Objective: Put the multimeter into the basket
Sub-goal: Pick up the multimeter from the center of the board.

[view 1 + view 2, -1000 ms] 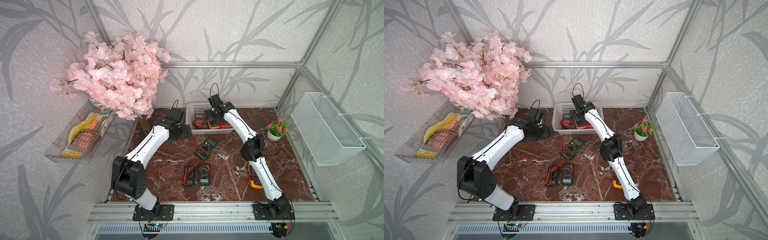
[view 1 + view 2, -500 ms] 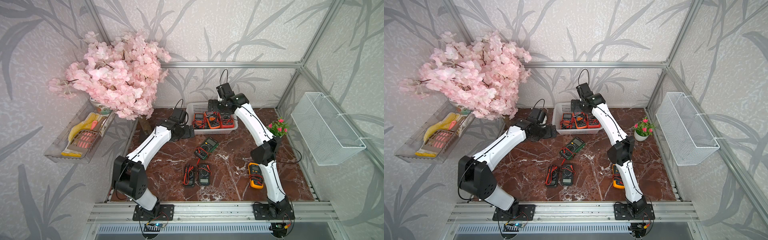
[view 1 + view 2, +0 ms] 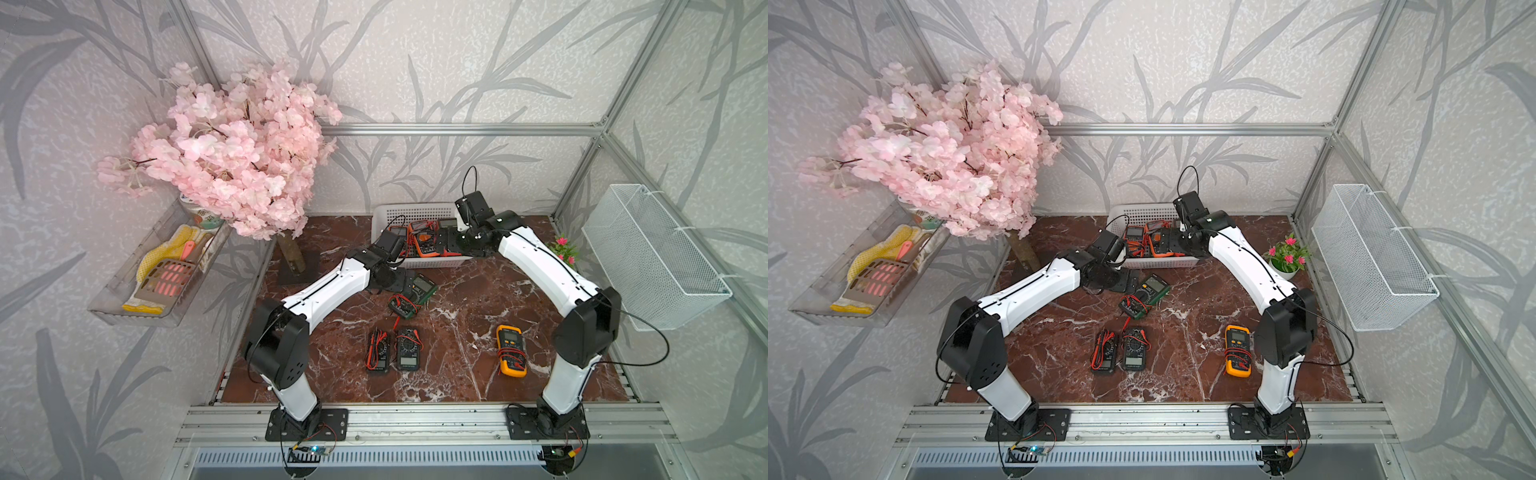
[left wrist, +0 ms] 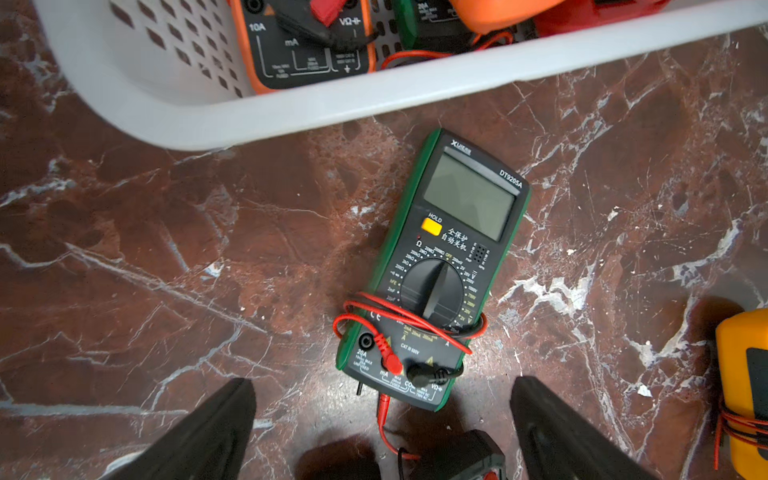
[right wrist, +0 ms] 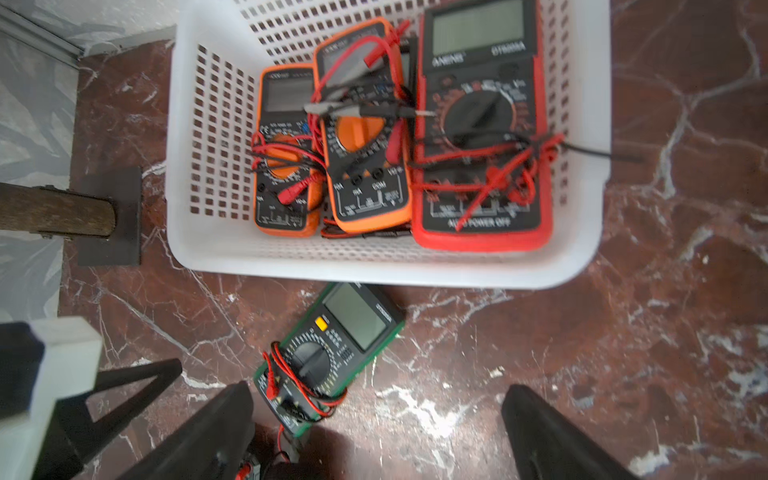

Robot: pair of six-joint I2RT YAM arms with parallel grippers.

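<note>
The left tool [image 4: 380,386], spread, over the green meter [image 4: 436,274], just short of the basket [image 4: 415,89].
Empty, it hangs above the meter's socket end; the meter lies flat on the tabletop [image 4: 166,249], clear of the rim. Probably stiff, lightish, rubber-sleeved: pinch across its long sides by the dial [image 4: 432,286], away from the looped leads [image 4: 399,311]. Beyond, the right tool [image 5: 378,388] is spread and empty too.

Bare table [image 4: 166,270] flanks the green multimeter [image 4: 436,270] on both long sides, leaving room for my left tool [image 4: 382,384]. Just beyond its display the basket [image 4: 291,112] rim bars the way, and orange and red multimeters [image 5: 365,137] crowd its floor.
</note>
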